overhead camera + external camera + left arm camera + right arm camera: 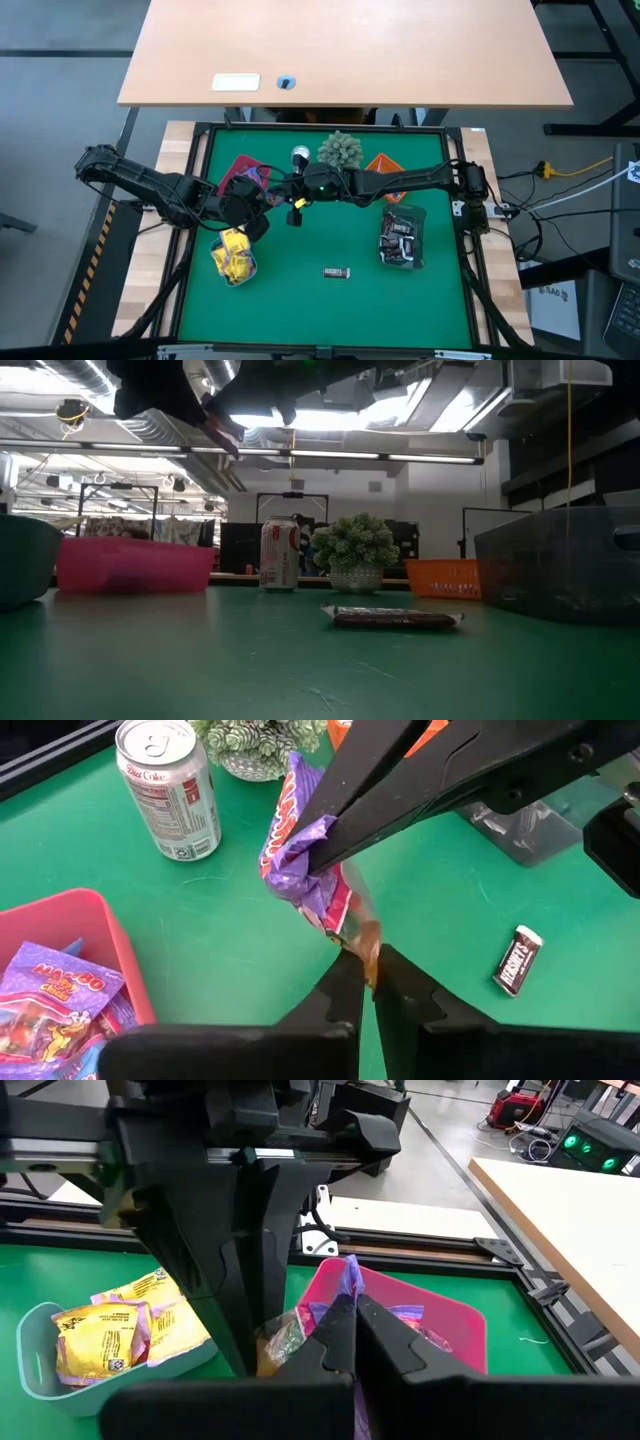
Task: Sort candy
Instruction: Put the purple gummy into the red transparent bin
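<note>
Now you see both end effectors, left [362, 982] and right [318, 848], clamped on one purple candy packet [300, 850] above the pink tray [110, 935].

The near middle of the green surface [300, 310] lies open, with only a brown mini bar [335, 272] on it. The far edge is crowded: pink tray [240, 168], soda can [299, 155], spiky plant [340, 150] and orange tray [383, 165] stand side by side.

Place: robotics lab or workshop.
Ceiling: bare ducts [150, 425] and strip lights [400, 457], industrial hall.
Bench: framed green mat [330, 300] under two arms.
Surroundings: wooden desk [345, 50], loose cables [570, 175], concrete floor [60, 130].
</note>
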Controlling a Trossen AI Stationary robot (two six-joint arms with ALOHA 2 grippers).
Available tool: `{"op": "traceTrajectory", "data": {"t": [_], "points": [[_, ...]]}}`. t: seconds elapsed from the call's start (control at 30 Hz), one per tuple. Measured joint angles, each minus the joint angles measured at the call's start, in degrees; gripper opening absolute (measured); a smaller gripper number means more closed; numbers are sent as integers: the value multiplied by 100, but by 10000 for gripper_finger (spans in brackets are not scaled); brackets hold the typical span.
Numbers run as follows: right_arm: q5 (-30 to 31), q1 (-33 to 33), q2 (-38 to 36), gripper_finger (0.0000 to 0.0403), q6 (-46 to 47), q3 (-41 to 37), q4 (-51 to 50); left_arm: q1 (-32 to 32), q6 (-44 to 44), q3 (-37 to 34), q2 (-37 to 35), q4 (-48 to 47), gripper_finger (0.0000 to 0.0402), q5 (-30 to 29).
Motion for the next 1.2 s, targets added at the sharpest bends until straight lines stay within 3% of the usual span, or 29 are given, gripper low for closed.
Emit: {"op": "traceTrajectory", "data": {"t": [0.3, 0.43, 0.73, 0.93, 1.2], "points": [[-4, -2, 0, 1, 0, 0, -15, 0, 2, 0, 0, -10, 2, 1], [-272, -7, 0, 7, -1, 0, -18, -2, 2, 0, 0, -49, 1, 19], [-286, -7, 0, 111, -43, 8, -29, 0, 2, 0, 0, -70, 0, 12], [-258, -4, 0, 154, -48, 434, -706, 0, -1, 0, 0, -316, 0, 8], [-257, -7, -4, 161, -66, 1233, -2254, 0, -9, 0, 0, -720, 0, 7]]}}
